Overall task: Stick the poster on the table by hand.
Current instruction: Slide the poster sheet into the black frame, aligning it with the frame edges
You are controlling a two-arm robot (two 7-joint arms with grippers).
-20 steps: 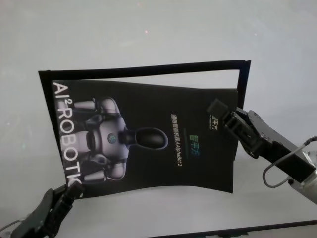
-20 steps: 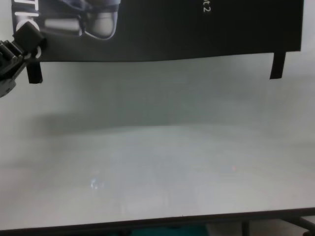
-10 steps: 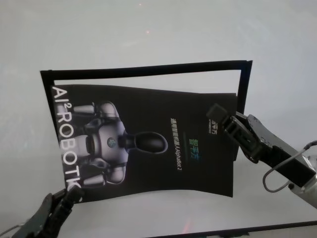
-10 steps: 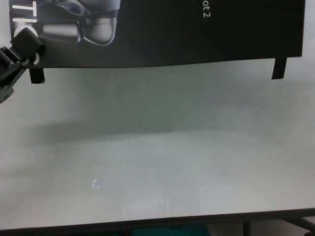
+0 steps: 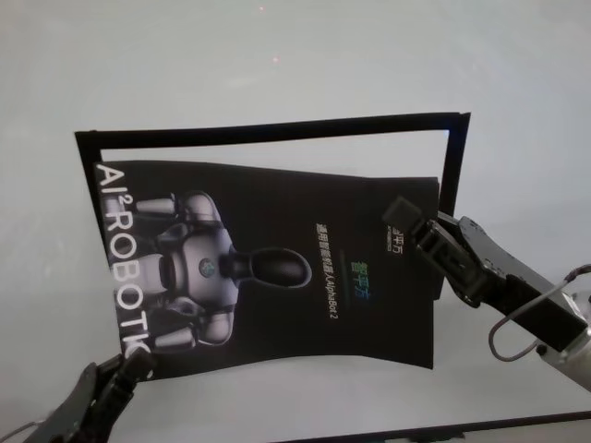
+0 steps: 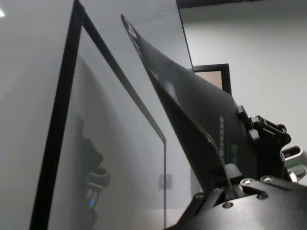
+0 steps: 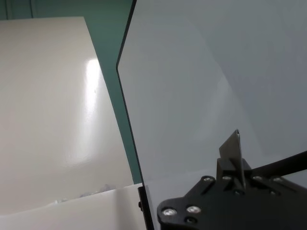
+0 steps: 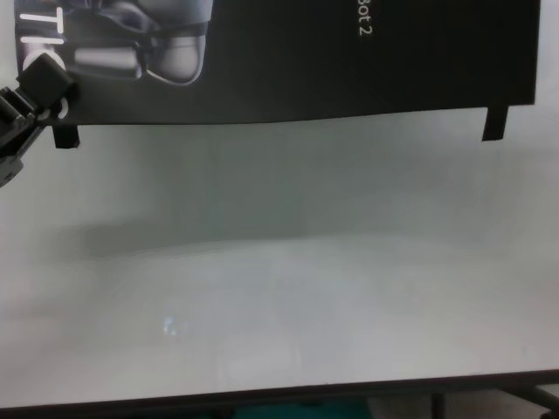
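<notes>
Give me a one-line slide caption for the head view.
Left gripper and right gripper hold the poster by opposite edges above the table.

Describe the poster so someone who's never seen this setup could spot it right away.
On the wide white table, look between the two grippers: the left gripper holds the near left corner, the right gripper the right edge. The poster is the big glossy black sheet with a white-grey robot figure and large white letters, unlike the thin black tape strips framing it.

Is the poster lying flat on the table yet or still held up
Held up. The left claw and right claw grip opposite edges of the poster; the left wrist view shows it bowed, clear of the table.
</notes>
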